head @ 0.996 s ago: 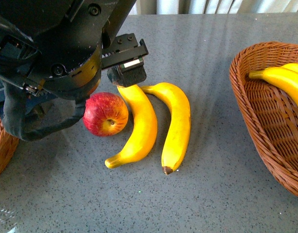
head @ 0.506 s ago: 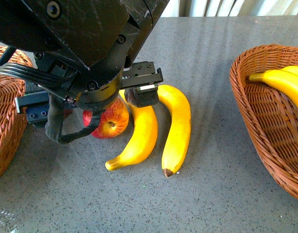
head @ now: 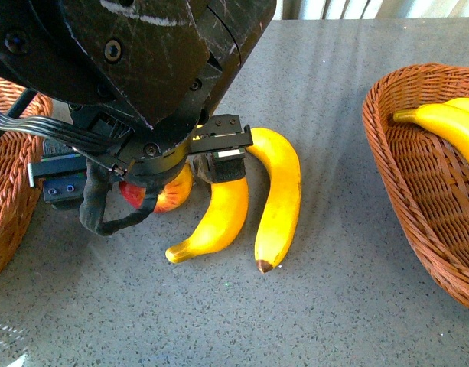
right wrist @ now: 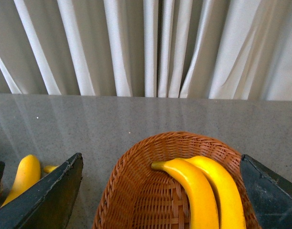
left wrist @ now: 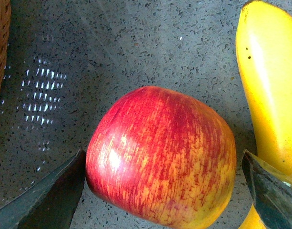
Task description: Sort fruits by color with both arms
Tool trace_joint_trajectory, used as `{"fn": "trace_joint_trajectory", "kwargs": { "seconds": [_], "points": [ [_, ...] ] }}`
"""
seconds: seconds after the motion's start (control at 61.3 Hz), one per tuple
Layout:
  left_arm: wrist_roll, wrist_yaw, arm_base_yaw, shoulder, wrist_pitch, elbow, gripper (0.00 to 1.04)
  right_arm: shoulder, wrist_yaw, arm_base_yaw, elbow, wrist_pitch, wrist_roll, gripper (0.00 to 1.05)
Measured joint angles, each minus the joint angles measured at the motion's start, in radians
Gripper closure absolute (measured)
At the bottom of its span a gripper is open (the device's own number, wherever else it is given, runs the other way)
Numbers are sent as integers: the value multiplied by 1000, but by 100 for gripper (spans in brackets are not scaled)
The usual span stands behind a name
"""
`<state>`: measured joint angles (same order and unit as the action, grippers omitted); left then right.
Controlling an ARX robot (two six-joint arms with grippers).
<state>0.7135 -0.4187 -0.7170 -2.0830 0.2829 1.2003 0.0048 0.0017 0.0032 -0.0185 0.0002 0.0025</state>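
A red apple streaked with yellow [left wrist: 155, 143] lies on the grey table between the two fingers of my open left gripper [left wrist: 163, 164]; a narrow gap shows on each side. In the front view the left arm hides most of the apple [head: 171, 197], and the left gripper [head: 142, 182] straddles it. Two yellow bananas [head: 223, 214] [head: 281, 191] lie just right of the apple, the nearer one against the right finger [head: 223, 164]. My right gripper [right wrist: 160, 160] hangs open and empty above a wicker basket [right wrist: 136, 152] holding two bananas [right wrist: 203, 195].
The right basket [head: 406, 191] with its bananas [head: 441, 122] stands at the table's right edge. A second wicker basket [head: 8, 199] stands at the left edge. White curtains [right wrist: 150, 47] hang behind the table.
My left arm has moved down and to the right over the apple. Its fingers now straddle the apple and the arm hides most of it. The apple has shifted slightly left; the bananas have not moved.
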Motion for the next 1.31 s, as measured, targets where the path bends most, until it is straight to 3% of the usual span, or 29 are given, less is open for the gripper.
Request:
{"fn": "trace_joint_trajectory", "kwargs": {
  "seconds": [0.114, 0.245, 0.62, 0.865, 1.045, 1.257, 1.306],
  "points": [
    [-4, 0, 1, 0, 0, 0, 28, 0, 0, 0, 0, 0, 0, 9],
    [-3, -2, 1, 0, 0, 0, 34, 0, 0, 0, 0, 0, 0, 9],
    [-1, -16, 14, 47, -68, -31, 34, 0, 0, 0, 0, 0, 0, 9],
    [15, -127, 55, 213, -206, -69, 34, 0, 0, 0, 0, 0, 0, 9],
    [71, -272, 125, 290, -159, -113, 34, 0, 0, 0, 0, 0, 0, 9],
    [141, -294, 185, 306, -110, -165, 34, 0, 0, 0, 0, 0, 0, 9],
    [148, -295, 195, 306, -113, -175, 25, 0, 0, 0, 0, 0, 0, 9]
  ]
}}
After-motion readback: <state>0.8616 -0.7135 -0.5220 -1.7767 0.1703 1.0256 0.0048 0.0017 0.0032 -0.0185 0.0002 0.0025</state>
